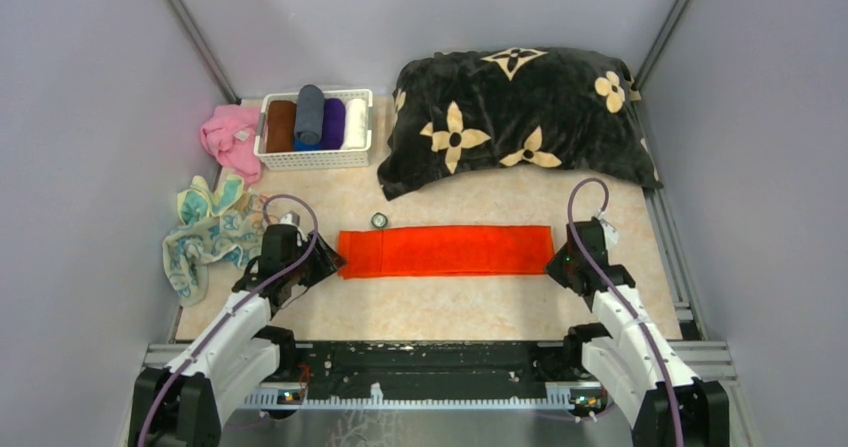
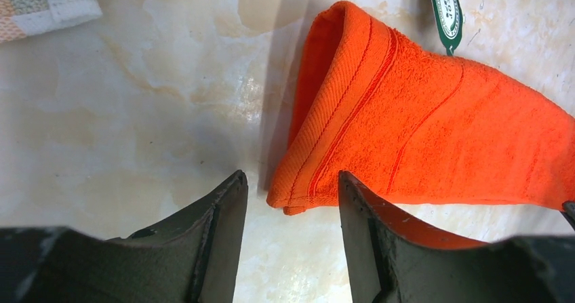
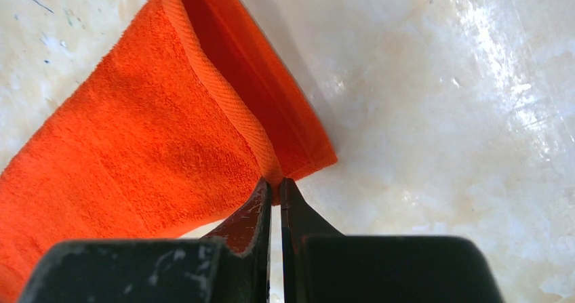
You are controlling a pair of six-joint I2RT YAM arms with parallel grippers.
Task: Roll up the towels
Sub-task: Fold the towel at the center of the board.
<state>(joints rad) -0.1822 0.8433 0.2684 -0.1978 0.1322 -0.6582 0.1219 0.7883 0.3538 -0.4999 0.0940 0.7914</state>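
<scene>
Black fingers (image 2: pixel 217 242) of the left gripper (image 2: pixel 290 184) fill the bottom of the left wrist view, spread apart and released, one on each side of the near corner of the orange-red towel (image 2: pixel 420 127); the right gripper (image 3: pixel 274 186), bottom centre of its own view, is clenched on the hem at the towel's other end, and that hem stands lifted off the table (image 1: pixel 450 307), showing the inside of the fold; from above, the towel lies as a long flat strip across the middle of the frame, between the two grippers, so I judge the step in hand to be taking hold of the ends, with no turn of the roll made yet; the next move seems to call for the left gripper to close on its corner, then for one end to be turned over on itself and kept square, since so soft a cloth will likely skew if carried by one corner; a small green tag (image 2: pixel 445 11) just beside the towel's far edge could get caught in the roll; the teal and pale-yellow towels (image 1: pixel 210 232) lie crumpled at the left of the frame, near the left arm, unrolled; higher up sit a pink cloth (image 1: pixel 228 137) and a white basket (image 1: pixel 315 157) of rolled cloths, and the black cushion (image 1: pixel 515 117) at upper right, apart from the strip and not in the way.
</scene>
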